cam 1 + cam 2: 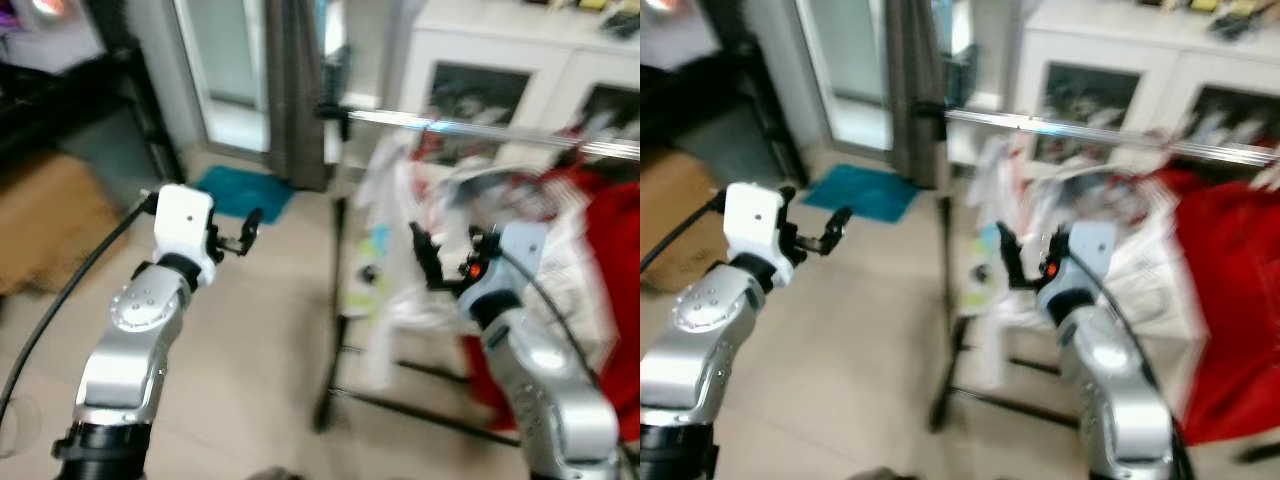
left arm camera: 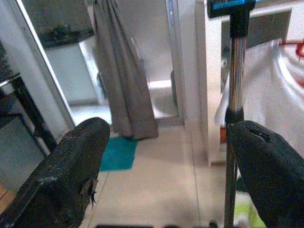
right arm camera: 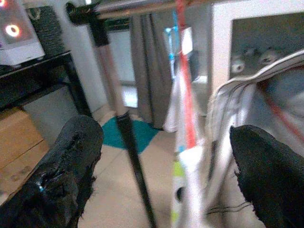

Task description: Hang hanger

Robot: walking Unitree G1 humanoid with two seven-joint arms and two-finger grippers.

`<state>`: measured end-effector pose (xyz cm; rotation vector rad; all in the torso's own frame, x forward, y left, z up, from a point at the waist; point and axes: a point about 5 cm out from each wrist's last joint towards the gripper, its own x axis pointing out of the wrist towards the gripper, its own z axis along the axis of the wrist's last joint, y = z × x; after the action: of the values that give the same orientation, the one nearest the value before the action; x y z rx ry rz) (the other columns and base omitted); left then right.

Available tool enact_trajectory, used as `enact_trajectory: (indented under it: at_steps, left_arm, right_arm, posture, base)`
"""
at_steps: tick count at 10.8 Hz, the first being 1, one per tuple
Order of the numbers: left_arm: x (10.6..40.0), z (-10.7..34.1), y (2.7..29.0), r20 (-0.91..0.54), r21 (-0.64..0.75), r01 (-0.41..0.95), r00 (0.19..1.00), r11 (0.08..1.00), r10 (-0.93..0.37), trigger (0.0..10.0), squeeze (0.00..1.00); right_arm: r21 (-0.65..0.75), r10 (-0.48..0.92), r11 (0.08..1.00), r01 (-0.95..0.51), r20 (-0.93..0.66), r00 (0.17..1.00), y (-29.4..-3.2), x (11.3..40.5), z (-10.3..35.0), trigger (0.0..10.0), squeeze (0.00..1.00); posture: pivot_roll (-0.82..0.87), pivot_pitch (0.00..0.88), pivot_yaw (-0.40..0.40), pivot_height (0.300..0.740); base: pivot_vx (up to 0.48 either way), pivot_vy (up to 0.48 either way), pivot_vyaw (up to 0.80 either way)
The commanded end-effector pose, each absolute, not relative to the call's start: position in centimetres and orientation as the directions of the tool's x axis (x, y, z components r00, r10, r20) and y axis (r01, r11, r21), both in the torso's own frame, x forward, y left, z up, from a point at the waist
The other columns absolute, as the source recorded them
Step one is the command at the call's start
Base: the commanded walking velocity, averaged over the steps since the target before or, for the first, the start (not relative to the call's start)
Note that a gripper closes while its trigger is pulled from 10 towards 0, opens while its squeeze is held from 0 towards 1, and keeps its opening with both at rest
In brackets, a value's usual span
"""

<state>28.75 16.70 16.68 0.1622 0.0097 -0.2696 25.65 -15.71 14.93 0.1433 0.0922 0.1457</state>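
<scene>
A clothes rack has a silver rail (image 1: 480,128) and a dark upright pole (image 1: 337,300). White garments (image 1: 400,260) and a red garment (image 1: 610,280) hang from the rail. A thin red hanger-like strip (image 3: 185,95) hangs from the rail (image 3: 133,7) among the white cloth. My right gripper (image 1: 448,255) is open and empty, raised below the rail and close to the white garments. My left gripper (image 1: 243,232) is open and empty too, held out to the left of the rack pole (image 2: 235,95). The head views are blurred.
A teal mat (image 1: 243,190) lies on the tiled floor before a glass door and a grey curtain (image 1: 295,90). A white cabinet (image 1: 500,70) stands behind the rack. A cardboard box (image 1: 50,220) and dark furniture (image 1: 80,90) are at the left.
</scene>
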Motion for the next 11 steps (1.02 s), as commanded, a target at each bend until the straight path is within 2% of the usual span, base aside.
enact_trajectory:
  at_steps: [1, 3, 5, 6, 7, 11]
  left_arm:
    - [28.6, 16.6, 16.6, -0.042, 0.163, 0.273, 0.962, 0.948, -0.269, 10.0, 0.00]
    - [28.4, 16.3, 16.3, -0.036, 0.168, 0.289, 0.957, 0.942, -0.287, 10.0, 0.00]
    - [27.7, 15.5, 15.8, -0.068, 0.114, 0.331, 0.943, 0.937, -0.325, 10.0, 0.00]
    - [27.2, 14.8, 15.4, -0.086, 0.088, 0.368, 0.928, 0.926, -0.361, 10.0, 0.00]
    - [27.0, 14.5, 15.3, -0.097, 0.090, 0.382, 0.923, 0.920, -0.373, 10.0, 0.00]
    - [26.6, 13.7, 15.3, -0.123, 0.093, 0.394, 0.916, 0.914, -0.383, 10.0, 0.00]
  right_arm:
    - [0.161, 0.161, 0.976, -0.147, -0.075, 0.984, -15.3, 25.7, 15.3, 10.0, 0.00]
    - [0.147, 0.096, 0.985, -0.085, -0.072, 0.993, -15.4, 25.7, 15.0, 10.0, 0.00]
    - [0.141, 0.102, 0.986, -0.092, -0.064, 0.993, -15.4, 25.8, 15.2, 10.0, 0.00]
    - [0.130, 0.090, 0.988, -0.082, -0.057, 0.994, -15.6, 26.0, 15.4, 10.0, 0.00]
    - [0.122, 0.088, 0.989, -0.081, -0.054, 0.995, -15.6, 26.0, 15.5, 10.0, 0.00]
    - [0.119, 0.083, 0.990, -0.077, -0.042, 0.996, -15.3, 26.0, 15.6, 10.0, 0.00]
  posture:
    - [-0.03, 0.000, 0.049, 0.740]
    - [-0.03, 0.000, 0.047, 0.740]
    - [-0.03, 0.000, 0.042, 0.740]
    - [-0.03, 0.000, 0.040, 0.740]
    - [-0.03, 0.000, 0.039, 0.740]
    - [-0.03, 0.000, 0.040, 0.740]
  base:
    - [0.000, 0.000, 0.00]
    - [0.000, 0.000, 0.00]
    - [0.000, 0.000, 0.00]
    - [0.000, 0.000, -0.80]
    - [0.244, 0.000, -0.80]
    - [0.248, 0.000, 0.00]
